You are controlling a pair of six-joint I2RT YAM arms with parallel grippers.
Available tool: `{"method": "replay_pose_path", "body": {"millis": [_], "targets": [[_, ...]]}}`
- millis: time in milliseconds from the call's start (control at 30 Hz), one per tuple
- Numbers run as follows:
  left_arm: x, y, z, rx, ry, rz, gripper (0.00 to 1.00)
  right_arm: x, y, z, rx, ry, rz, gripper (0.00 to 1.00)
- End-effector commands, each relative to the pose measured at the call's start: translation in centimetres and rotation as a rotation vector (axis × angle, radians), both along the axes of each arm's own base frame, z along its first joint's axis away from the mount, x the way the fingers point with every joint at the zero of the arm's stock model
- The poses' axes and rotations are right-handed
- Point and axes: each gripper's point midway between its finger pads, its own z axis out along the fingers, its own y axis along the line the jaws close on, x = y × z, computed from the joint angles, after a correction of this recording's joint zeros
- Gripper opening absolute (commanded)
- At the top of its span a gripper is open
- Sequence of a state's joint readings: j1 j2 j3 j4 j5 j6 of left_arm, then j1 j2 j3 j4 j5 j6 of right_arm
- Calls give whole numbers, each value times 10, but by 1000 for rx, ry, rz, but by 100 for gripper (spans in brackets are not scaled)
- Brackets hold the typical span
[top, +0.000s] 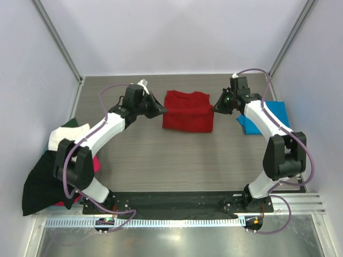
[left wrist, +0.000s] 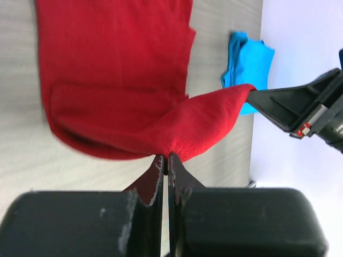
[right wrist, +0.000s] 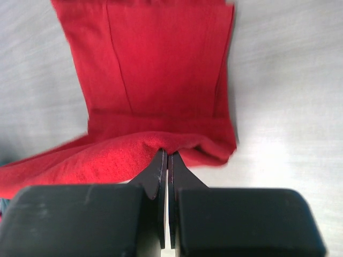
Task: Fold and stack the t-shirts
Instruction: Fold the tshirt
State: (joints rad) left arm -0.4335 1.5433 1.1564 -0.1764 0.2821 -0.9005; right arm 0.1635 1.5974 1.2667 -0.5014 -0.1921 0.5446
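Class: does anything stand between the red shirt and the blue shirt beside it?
No loose object lies on the table between the red shirt and the blue shirt. Only the right arm itself crosses above the blue shirt's left side.

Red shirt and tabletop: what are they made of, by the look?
The red t-shirt looks like soft matte knit, probably cotton jersey: it folds, creases and sags where pinched. The tabletop seems grey wood-grain laminate, low sheen, with fine streaks.
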Motion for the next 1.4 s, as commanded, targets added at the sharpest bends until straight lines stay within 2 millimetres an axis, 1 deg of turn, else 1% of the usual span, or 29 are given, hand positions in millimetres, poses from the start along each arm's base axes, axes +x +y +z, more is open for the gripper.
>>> {"method": "replay_pose_path", "body": {"millis": [0, 67, 100, 133, 200, 233, 333, 400, 433, 467, 600, 633, 667, 700, 733, 767, 800, 867, 900, 933, 967, 1033, 1100, 1133, 1200, 1233, 1300, 1333, 1367], "targets": [[30, -7, 15, -41, -25, -5, 0, 38, -4, 22, -11, -77, -33, 1], [43, -6, 11, -35, -27, 19, 0, 51, -4, 26, -11, -91, -40, 1], [53, -4, 0, -25, -10, 32, 0, 56, -5, 24, -12, -89, -46, 1], [62, -5, 5, -30, -23, 41, 0, 61, -6, 15, -12, -70, -55, 1], [77, -1, 0, -34, -13, 62, 0, 72, -8, 19, -7, -82, -63, 1], [88, -2, -2, -36, -12, 67, 0, 77, -9, 11, -8, -68, -70, 1], [105, -2, -16, -39, 16, 73, 0, 91, -10, 15, 0, -82, -71, 1], [118, -2, -8, -35, -7, 82, 0, 102, -11, 12, 16, -80, -67, 1], [122, -1, -18, -23, 14, 85, 0, 106, -12, 12, 19, -82, -67, 1], [129, -1, -12, -29, 0, 89, 0, 113, -13, 11, 25, -83, -68, 1], [147, 4, -20, -36, 13, 107, 0, 131, -9, 5, 48, -84, -56, 1], [151, 5, -20, -41, 14, 114, 0, 138, -7, 11, 56, -102, -51, 1], [156, 5, -31, -36, 28, 117, 0, 143, -6, 11, 62, -106, -49, 1], [163, 4, -25, -42, 9, 119, 0, 149, -5, -2, 68, -86, -44, 1], [168, 3, -30, -38, 12, 125, 0, 153, -5, -3, 70, -89, -43, 1], [175, 4, -45, -29, 30, 131, 0, 162, -3, 1, 76, -109, -42, 1], [187, 0, -36, -54, -1, 124, 0, 171, -2, -8, 91, -108, -47, 2], [203, 1, -39, -79, 3, 135, 0, 189, 1, -6, 121, -149, -35, 2], [216, -2, -49, -90, 4, 137, 1, 198, 3, -25, 133, -134, -37, 4], [223, -3, -48, -102, -6, 133, 4, 208, 4, -17, 149, -160, -39, 8], [231, -2, -50, -109, -17, 134, 7, 213, 3, -20, 160, -156, -48, 9], [250, -9, -46, -117, -78, 101, 40, 221, -3, -26, 182, -161, -84, 44], [255, -5, -57, -71, -69, 91, 69, 225, -3, -20, 184, -199, -81, 76], [256, 0, -52, -66, -80, 94, 71, 220, -4, -17, 175, -208, -76, 81], [255, 8, -52, -32, -96, 113, 75, 218, -9, -11, 145, -238, -70, 83], [252, 10, -35, -27, -126, 118, 77, 212, -13, -19, 126, -226, -74, 83], [244, 17, -44, 7, -120, 121, 80, 209, -19, -1, 113, -292, -66, 83], [239, 17, -34, 10, -133, 120, 80, 199, -20, -19, 108, -264, -67, 83], [233, 19, -42, 23, -116, 115, 80, 195, -24, -12, 101, -289, -67, 82]]}}
